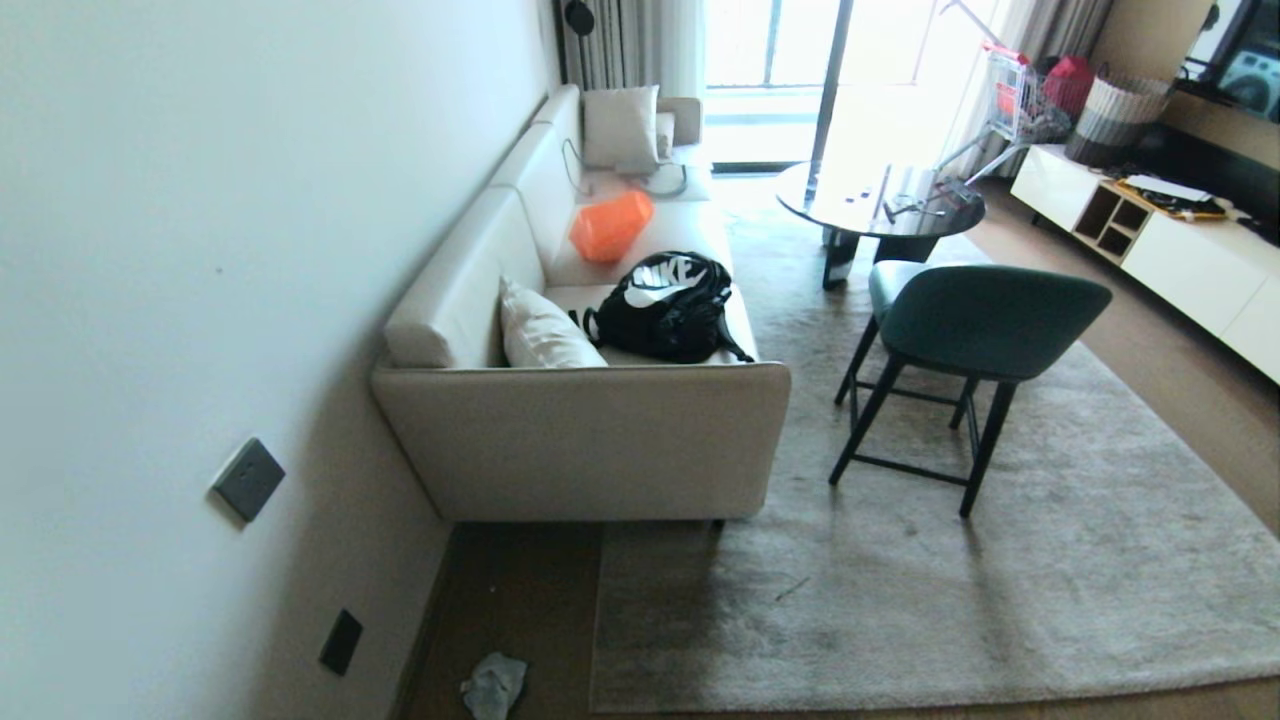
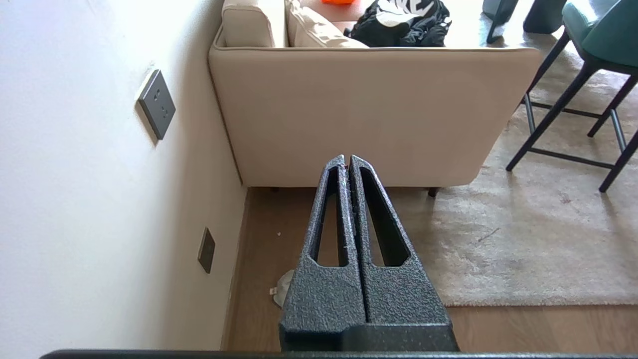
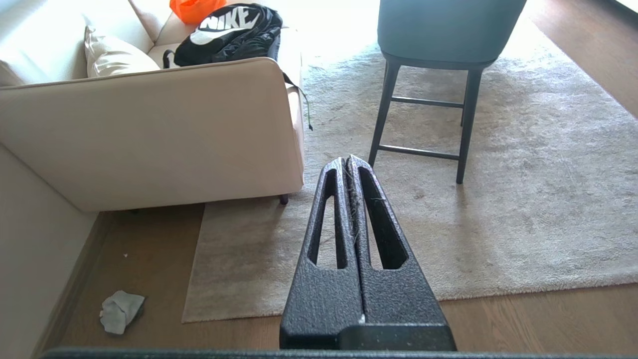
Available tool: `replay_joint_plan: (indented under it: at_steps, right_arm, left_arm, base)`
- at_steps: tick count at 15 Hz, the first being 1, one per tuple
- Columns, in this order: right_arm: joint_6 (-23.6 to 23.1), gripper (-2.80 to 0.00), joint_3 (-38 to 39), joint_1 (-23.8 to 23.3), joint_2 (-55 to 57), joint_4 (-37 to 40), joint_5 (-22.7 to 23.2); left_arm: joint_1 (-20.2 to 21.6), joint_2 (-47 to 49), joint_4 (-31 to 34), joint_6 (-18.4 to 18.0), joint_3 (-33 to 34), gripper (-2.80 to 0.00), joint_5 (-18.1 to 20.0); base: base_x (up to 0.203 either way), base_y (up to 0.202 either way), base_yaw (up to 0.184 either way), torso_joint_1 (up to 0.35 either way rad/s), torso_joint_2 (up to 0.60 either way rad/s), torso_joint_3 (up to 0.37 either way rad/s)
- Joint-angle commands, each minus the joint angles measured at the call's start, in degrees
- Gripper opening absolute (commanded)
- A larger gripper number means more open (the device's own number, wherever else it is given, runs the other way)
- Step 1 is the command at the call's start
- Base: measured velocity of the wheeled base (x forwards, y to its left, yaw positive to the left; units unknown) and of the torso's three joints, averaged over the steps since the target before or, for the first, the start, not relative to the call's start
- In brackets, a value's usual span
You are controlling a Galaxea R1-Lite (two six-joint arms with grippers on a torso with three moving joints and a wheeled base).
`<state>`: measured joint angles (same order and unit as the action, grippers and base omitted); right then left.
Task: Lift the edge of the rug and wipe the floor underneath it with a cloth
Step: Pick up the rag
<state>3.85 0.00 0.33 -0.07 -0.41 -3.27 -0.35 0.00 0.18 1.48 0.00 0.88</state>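
The large grey-beige rug [image 1: 1000, 560] lies flat, its near rug edge [image 1: 900, 700] running along the brown wood floor [image 1: 520, 610]; this rug edge [image 3: 523, 291] also shows in the right wrist view. A crumpled pale cloth [image 1: 493, 685] rests on the floor near the wall, left of the rug corner; the cloth [image 3: 121, 310] is clear in the right wrist view and peeks out beside the left fingers [image 2: 281, 291]. My left gripper [image 2: 347, 158] and right gripper [image 3: 347, 159] are both shut and empty, held well above the floor. Neither arm appears in the head view.
A beige sofa [image 1: 600, 440] with a black backpack [image 1: 665, 305] stands against the wall, its end partly over the rug. A teal chair [image 1: 960, 330] stands on the rug, a dark round table [image 1: 880, 205] behind it. A white cabinet [image 1: 1180, 250] lines the right side.
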Motion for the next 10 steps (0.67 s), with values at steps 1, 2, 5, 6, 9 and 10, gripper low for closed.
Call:
replay_joint_plan:
  at_steps: [1, 2, 5, 6, 9, 10]
  right_arm:
    - [0.0, -2.8, 0.0, 0.0, 0.1, 0.0, 0.0]
    - [0.0, -2.8, 0.0, 0.0, 0.1, 0.0, 0.0]
    - [0.1, -2.8, 0.0, 0.0, 0.1, 0.0, 0.0]
    - [0.0, -2.8, 0.0, 0.0, 0.1, 0.0, 0.0]
    - [0.1, -2.8, 0.0, 0.0, 0.1, 0.0, 0.0]
    - [0.1, -2.8, 0.0, 0.0, 0.1, 0.0, 0.0]
  left_arm:
    - [0.0, 0.0, 0.0, 0.0, 0.0, -2.8, 0.0]
    - [0.0, 0.0, 0.0, 0.0, 0.0, -2.8, 0.0]
    - [0.0, 0.0, 0.0, 0.0, 0.0, -2.8, 0.0]
    - [0.0, 0.0, 0.0, 0.0, 0.0, -2.8, 0.0]
    - [0.0, 0.0, 0.0, 0.0, 0.0, -2.8, 0.0]
    - [0.0, 0.0, 0.0, 0.0, 0.0, -2.8, 0.0]
  base:
    - [0.0, 0.0, 0.0, 0.0, 0.0, 0.0]
    - [0.0, 0.0, 0.0, 0.0, 0.0, 0.0]
    - [0.0, 0.0, 0.0, 0.0, 0.0, 0.0]
    - [0.0, 0.0, 0.0, 0.0, 0.0, 0.0]
    - [0.0, 0.0, 0.0, 0.0, 0.0, 0.0]
    - [0.0, 0.0, 0.0, 0.0, 0.0, 0.0]
